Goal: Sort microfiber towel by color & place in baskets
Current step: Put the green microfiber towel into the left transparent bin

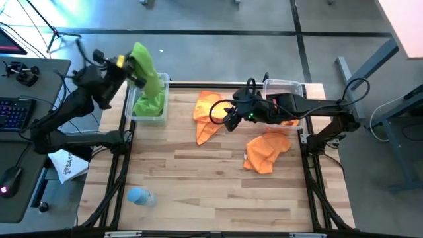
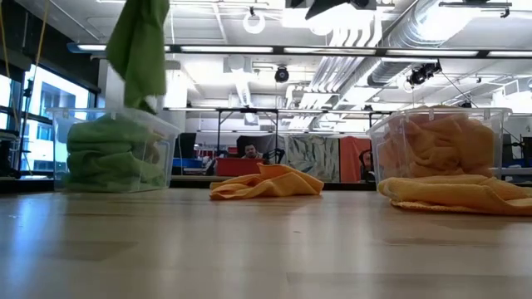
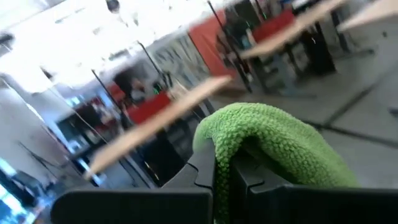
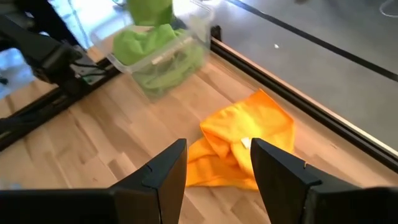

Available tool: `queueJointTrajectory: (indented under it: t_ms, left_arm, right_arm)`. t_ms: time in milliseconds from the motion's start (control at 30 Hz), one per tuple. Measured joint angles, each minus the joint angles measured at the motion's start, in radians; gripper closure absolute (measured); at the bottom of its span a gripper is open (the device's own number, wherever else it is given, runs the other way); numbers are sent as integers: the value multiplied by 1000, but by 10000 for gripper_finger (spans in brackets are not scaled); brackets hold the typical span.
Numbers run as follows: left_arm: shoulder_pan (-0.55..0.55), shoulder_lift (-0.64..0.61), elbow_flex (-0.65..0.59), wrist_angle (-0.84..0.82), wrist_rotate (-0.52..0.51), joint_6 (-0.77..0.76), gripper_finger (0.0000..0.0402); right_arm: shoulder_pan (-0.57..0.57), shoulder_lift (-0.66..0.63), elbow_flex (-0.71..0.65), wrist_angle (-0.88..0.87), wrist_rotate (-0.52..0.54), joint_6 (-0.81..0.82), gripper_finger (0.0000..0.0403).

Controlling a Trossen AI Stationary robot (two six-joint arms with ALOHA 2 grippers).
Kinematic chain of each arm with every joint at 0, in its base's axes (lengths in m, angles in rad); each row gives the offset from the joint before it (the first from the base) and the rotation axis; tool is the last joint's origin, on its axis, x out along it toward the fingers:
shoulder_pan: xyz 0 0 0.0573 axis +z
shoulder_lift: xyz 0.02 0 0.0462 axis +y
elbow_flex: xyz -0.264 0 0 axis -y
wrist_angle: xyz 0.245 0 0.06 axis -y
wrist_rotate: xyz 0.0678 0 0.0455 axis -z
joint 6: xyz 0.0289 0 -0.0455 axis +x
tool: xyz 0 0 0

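My left gripper is shut on a green microfiber towel, held high over the left clear basket, which holds more green towels. My right gripper hangs open above an orange towel that lies bunched on the table at mid-far; its fingers stand clear of the cloth. A second orange towel lies flat on the table near the right basket, which is filled with orange towels. My left gripper pinches a bunched fold of the green towel between its two fingers; cloth spills over the fingertips. The fingers come in about level from the table's left. The towel hangs slack below them, lifted clear of the table, its lower end just over the pile in the basket.
A small pale blue bottle lies near the table's front left. A desk with a keyboard stands left of the table. Bare wood lies across the near half of the table.
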Motion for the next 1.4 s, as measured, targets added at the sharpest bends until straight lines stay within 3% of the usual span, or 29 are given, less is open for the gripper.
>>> queueJointTrajectory:
  t_ms: [133, 333, 433, 667, 833, 900, 1100, 1400]
  left_arm:
    - [16, 5, 0, -219, 36, -158, 401]
    - [97, 34, 0, -467, 254, -279, 401]
    - [149, 59, 0, -525, 353, -294, 401]
    - [316, 125, 0, -621, 447, -316, 401]
    - [473, 144, -59, -631, 725, -329, 401]
    - [526, 166, -97, -647, 788, -321, 401]
    - [623, 273, -159, -673, 841, -272, 401]
    - [628, 492, -159, -717, 810, -268, 401]
  right_arm:
    - [0, 0, 0, -54, 14, 36, 229]
    - [0, 0, 0, -75, 12, 37, 239]
    - [0, 0, 0, -78, 12, 36, 252]
    - [0, 0, 0, -104, 11, 29, 269]
    - [0, 0, 0, -153, 10, 26, 270]
    - [0, 0, 0, -176, 10, 26, 270]
    - [0, 0, 0, -207, 9, -39, 270]
    - [0, 0, 0, -207, 10, -82, 270]
